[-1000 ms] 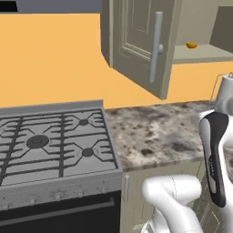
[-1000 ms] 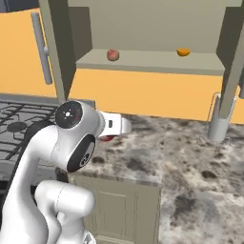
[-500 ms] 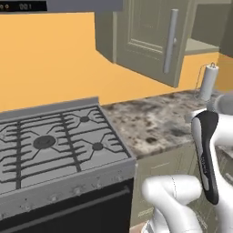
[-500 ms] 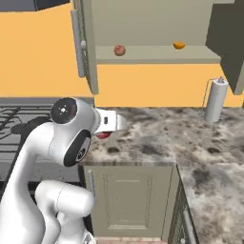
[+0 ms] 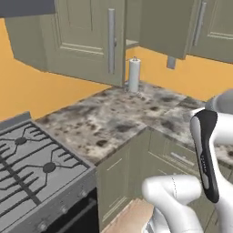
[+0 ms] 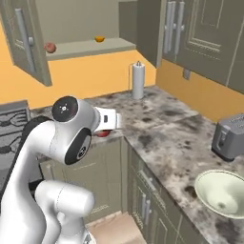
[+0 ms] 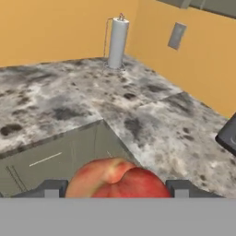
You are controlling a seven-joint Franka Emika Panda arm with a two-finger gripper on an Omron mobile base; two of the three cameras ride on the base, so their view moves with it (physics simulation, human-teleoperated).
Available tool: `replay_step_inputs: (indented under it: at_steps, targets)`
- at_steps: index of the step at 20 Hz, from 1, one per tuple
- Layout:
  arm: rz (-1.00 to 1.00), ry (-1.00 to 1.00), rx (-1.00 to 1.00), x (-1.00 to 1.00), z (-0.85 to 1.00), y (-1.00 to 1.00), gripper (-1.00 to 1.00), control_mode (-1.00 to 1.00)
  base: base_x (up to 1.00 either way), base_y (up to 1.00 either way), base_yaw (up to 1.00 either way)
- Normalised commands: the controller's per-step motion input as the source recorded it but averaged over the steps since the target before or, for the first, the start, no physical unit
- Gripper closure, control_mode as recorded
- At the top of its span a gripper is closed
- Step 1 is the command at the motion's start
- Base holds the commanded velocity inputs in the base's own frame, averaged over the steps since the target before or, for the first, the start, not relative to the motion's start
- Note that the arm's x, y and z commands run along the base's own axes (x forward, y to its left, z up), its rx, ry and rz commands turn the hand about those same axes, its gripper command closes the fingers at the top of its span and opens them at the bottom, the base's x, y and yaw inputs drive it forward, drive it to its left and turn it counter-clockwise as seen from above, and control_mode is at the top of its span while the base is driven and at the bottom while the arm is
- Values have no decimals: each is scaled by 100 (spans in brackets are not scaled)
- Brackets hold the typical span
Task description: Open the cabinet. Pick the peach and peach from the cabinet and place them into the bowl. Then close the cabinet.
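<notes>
Reddish peach (image 7: 119, 179) gripped between end effector (image 7: 118, 188) fingertips, above the speckled counter (image 7: 152, 115) front edge, bare stone ahead toward the paper-towel roll (image 7: 116, 42).

peaches: 2 (image 6: 50, 47) | bowl: 1 (image 6: 209, 180) | toaster: 1 (image 6: 229, 138) | paper-towel roll: 1 (image 6: 138, 81)

An orange-yellow wall (image 5: 41, 93) backs a speckled granite counter (image 5: 113, 120) that turns a corner. A paper towel roll (image 6: 138, 81) stands at twelve o'clock on it. A gas stove (image 5: 32, 164) sits at eight o'clock in the left base view. A grey toaster (image 6: 228, 138) rests at three o'clock. Olive lower cabinets (image 6: 147, 200) run beneath; what looks like a wall outlet (image 7: 177, 36) is blurry.
</notes>
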Motion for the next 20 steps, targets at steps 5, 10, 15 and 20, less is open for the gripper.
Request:
replay_step_inputs:
  at_steps: [5,10,15,20]
  targets:
    - [0,0,0,0,0,0,100,100,-21,7,-71]
    - [0,0,0,0,0,0,100,100,-19,0,-62]
    - [0,0,0,0,0,0,100,100,-16,-17,-55]
    - [0,0,0,0,0,0,100,100,-3,-18,-51]
